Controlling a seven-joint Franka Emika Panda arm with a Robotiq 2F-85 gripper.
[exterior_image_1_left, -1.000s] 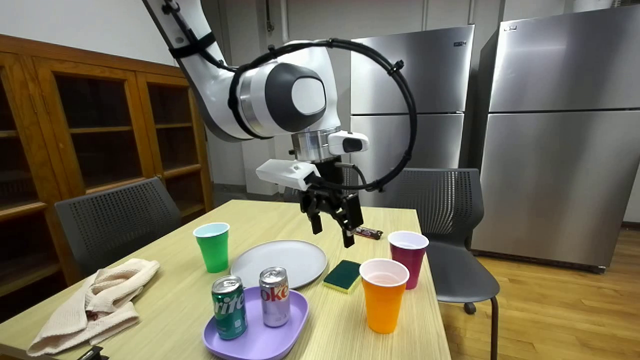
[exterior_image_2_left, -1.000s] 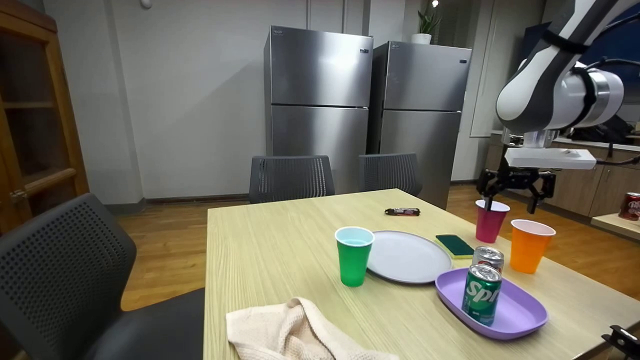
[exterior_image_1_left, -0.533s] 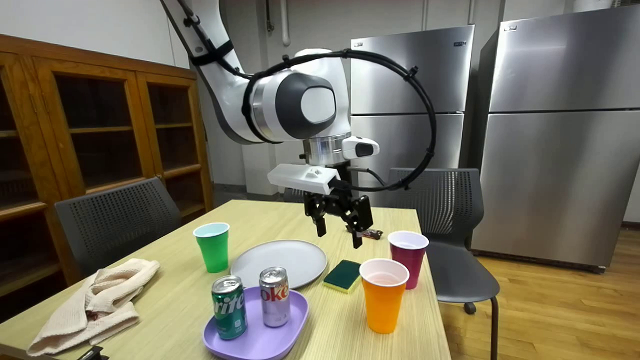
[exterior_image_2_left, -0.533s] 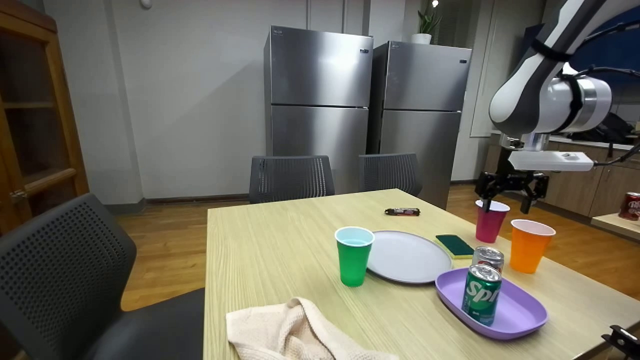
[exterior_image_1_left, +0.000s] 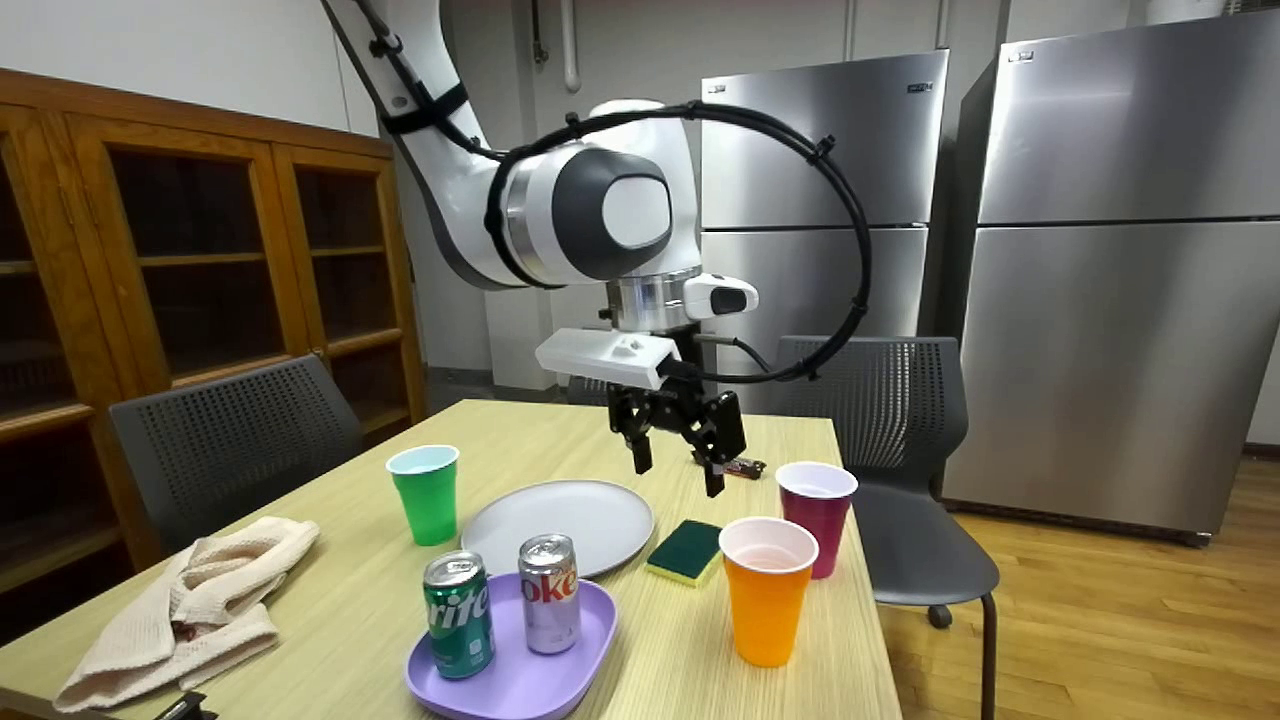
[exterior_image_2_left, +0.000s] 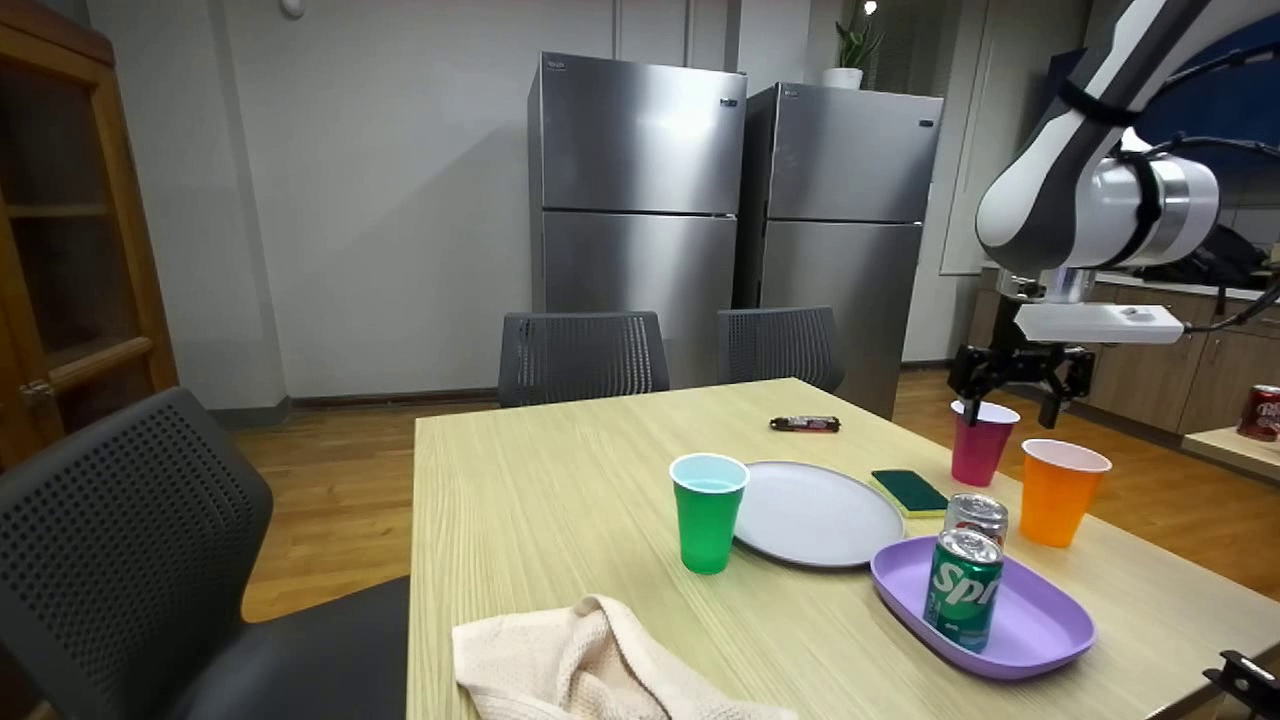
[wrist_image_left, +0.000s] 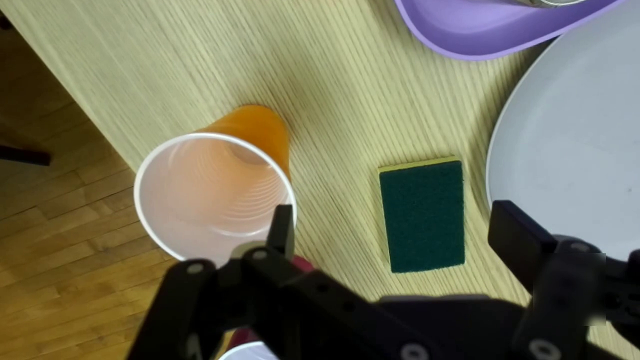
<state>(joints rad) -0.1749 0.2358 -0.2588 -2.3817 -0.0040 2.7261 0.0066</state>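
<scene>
Your gripper hangs with its fingers spread; the sponge lies lower, on the table, between the fingertips in your wrist view (plate just beside it). The tray holds a Sprite can and a Coke can.

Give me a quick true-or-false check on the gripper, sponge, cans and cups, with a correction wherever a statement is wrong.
1. The gripper is open and holds nothing. True.
2. One of the cups lies on its side. False: the green cup, the orange cup and the reddish cup all stand upright.
3. The sponge lies on the table, apart from the plate. True.
4. The gripper is touching the sponge. False: it hangs in the air, clear of the sponge.
5. The green can and the silver can stand in the purple tray. True.
</scene>
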